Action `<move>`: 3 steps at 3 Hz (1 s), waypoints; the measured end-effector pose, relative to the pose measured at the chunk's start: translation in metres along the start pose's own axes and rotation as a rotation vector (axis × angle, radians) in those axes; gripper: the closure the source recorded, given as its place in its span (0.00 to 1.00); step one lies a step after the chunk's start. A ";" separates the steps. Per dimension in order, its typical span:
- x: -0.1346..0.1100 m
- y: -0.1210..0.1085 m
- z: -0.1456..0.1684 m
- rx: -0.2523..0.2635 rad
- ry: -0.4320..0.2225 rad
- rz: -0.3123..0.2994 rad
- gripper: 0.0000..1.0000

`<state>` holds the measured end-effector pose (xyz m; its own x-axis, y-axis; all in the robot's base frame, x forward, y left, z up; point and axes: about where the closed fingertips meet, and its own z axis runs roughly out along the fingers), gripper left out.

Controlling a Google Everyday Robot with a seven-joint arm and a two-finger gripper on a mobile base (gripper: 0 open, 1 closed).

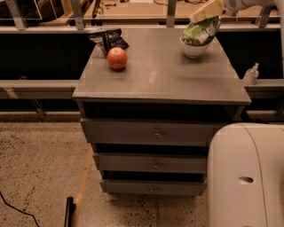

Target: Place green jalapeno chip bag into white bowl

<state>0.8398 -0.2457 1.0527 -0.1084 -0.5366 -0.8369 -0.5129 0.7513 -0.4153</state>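
Observation:
The green jalapeno chip bag [201, 32] stands with its lower end inside the white bowl [194, 50] at the back right of the grey cabinet top [164, 75]. Its upper end leans up and to the right, out of the bowl. My gripper [207, 11] is directly above the bag, at its top edge, reaching in from the upper right. I cannot tell whether it still grips the bag.
A red apple [117, 58] sits at the back left of the cabinet top, with a dark blue-black bag [109, 39] behind it. A small clear bottle [251, 74] stands on the ledge to the right. My white base [246, 175] fills the lower right.

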 end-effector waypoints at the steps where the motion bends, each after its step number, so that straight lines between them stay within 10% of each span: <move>1: -0.004 -0.025 -0.053 0.034 -0.033 0.046 0.00; 3: -0.011 -0.065 -0.117 0.144 -0.055 0.079 0.00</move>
